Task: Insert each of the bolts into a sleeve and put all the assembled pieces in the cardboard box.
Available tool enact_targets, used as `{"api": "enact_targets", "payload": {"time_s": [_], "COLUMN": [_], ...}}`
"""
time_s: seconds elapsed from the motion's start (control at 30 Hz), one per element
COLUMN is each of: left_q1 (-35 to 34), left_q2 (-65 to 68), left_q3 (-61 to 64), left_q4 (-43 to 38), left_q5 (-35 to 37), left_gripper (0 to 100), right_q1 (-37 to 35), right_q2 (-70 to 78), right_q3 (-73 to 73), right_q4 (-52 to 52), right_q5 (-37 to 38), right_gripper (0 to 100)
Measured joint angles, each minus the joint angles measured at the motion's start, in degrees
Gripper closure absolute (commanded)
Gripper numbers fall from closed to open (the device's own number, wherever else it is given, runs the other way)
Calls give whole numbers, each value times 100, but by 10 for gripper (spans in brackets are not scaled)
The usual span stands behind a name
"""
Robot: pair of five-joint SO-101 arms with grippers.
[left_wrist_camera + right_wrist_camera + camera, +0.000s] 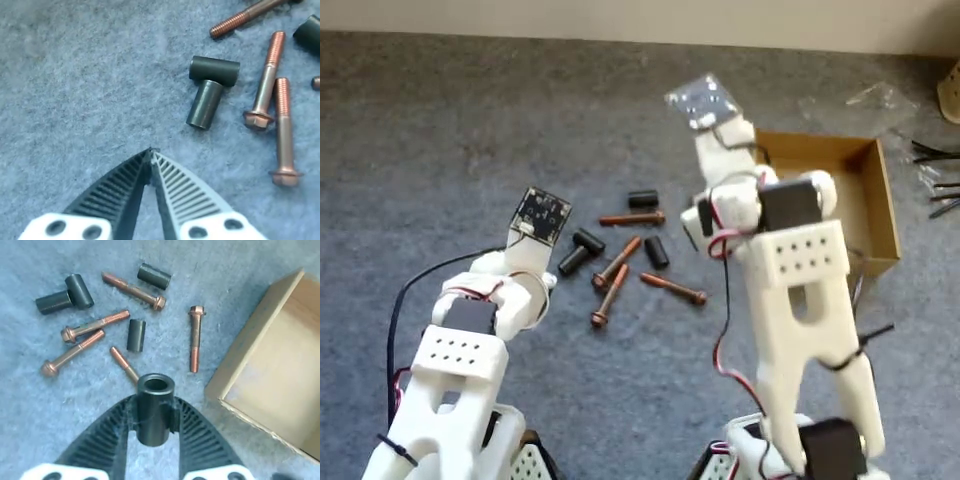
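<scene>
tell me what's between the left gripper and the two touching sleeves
Just bare carpet, seen in the left wrist view, from the shut left gripper to the sleeves.

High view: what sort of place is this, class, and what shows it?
Probably a small robotics test table: two arms stand over a grey carpeted top, with loose bolts and sleeves and a box laid out for an assembly drill.
</scene>
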Motion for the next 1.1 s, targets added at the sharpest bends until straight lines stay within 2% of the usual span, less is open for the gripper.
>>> {"api": "enact_targets", "payload": {"time_s": [0.13, 0.27, 0.53, 0.7, 0.8, 0.97, 1.1], "left_q1": [246, 334, 369, 369, 360, 360, 360], "left_q2": [0, 0, 9, 97, 607, 2171, 3332], "left_q3": [-18, -176, -1310, -1732, -2013, -2734, -3516], "left_q4": [53, 88, 1046, 1354, 1371, 1371, 1389], "left_q5": [-378, -457, -466, -466, -475, -985, -1090], "left_gripper": [989, 989, 989, 989, 990, 992, 990], "right_q1": [0, 0, 0, 0, 18, 589, 862], "right_q2": [-844, -1521, -2637, -3341, -3719, -4369, -4844], "right_q3": [1160, 1960, 3376, 4062, 4440, 5037, 5679], "right_q4": [-615, -853, -1415, -1679, -1846, -2084, -2303], "right_q5": [0, 0, -26, -378, -413, -431, -448], "right_gripper": [995, 995, 995, 995, 995, 995, 995]}}
